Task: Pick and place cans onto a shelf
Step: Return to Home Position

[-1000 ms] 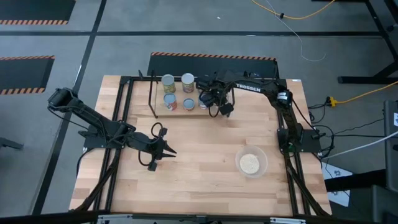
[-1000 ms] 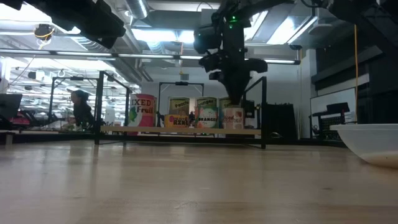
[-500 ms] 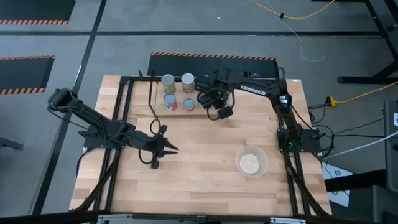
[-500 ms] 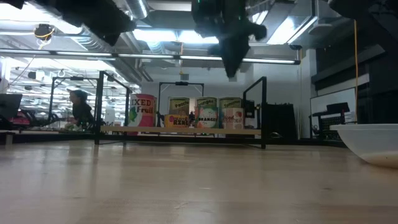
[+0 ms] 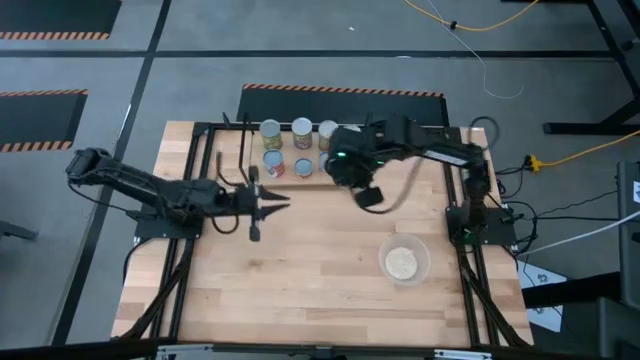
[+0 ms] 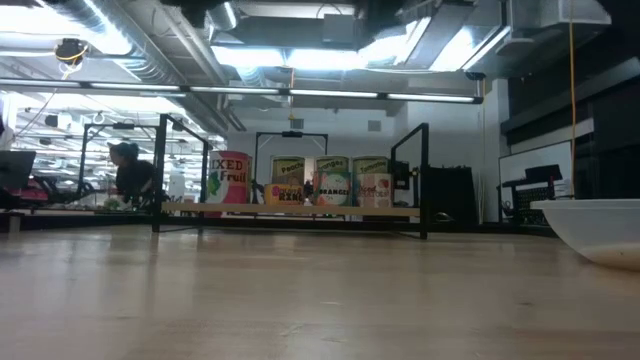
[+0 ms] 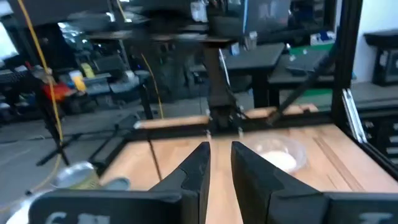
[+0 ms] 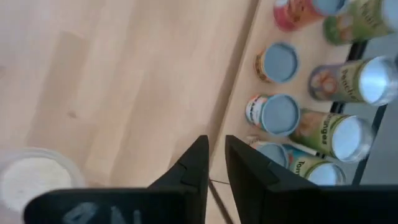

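Observation:
Several cans [image 5: 302,128] stand upright on the low black-rod shelf [image 5: 245,152] at the table's far middle. The low view shows them in a row [image 6: 335,182] on the pale board [image 6: 300,211]. My right gripper [image 5: 364,194] is slightly open and empty, raised above the table just near and right of the shelf. Its wrist view [image 8: 216,146] looks down on the can tops [image 8: 280,115]. My left gripper [image 5: 284,203] is slightly open and empty at the table's left middle, pointing toward the right edge. It also shows in its wrist view [image 7: 220,152].
A clear round bowl of beige grains [image 5: 403,262] stands at the near right and also shows in the low view [image 6: 598,230]. The black tube frame [image 5: 195,180] edges the table's left and right sides. A person [image 6: 128,175] sits in the room beyond.
My right gripper has risen from the right-hand can on the shelf and drawn back toward the table's near edge, out of the low view. The can stays upright on the shelf. My left gripper has swung toward the far edge and now points toward the right edge.

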Controlling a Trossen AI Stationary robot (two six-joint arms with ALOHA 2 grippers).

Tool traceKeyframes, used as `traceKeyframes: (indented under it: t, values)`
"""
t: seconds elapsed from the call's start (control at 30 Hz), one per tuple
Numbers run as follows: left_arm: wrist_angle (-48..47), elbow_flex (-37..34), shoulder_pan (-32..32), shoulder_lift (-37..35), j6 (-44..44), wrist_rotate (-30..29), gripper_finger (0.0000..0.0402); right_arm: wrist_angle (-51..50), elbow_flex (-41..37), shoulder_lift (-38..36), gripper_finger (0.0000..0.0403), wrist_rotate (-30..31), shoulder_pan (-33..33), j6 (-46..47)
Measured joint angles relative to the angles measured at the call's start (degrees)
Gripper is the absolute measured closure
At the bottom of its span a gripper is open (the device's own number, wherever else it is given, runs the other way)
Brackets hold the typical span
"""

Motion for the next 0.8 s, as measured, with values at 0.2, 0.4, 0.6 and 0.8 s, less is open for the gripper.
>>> traceKeyframes:
  t: [0.2, 0.4, 0.6, 0.8]
  values:
    - [-10.30, 0.05, 1.18, -10.24, 0.24, 0.06, 0.0343, 0.08, -5.38, -10.79, 0.0344, -0.15, 3.43, 6.47]
    - [-21.43, 0.05, -0.18, -20.41, -0.20, 0.20, 0.0343, 5.32, -21.07, -25.28, 0.0344, 0.40, 6.61, 13.64]
    - [-28.29, -1.49, -1.19, -26.80, 0.06, 0.19, 0.0343, 18.42, -42.69, -40.82, 0.0344, 2.04, 8.99, 19.65]
    - [-26.93, -8.22, -1.19, -31.91, 0.06, 0.18, 0.0343, 29.65, -60.38, -54.37, 0.0344, 1.98, 9.81, 24.10]
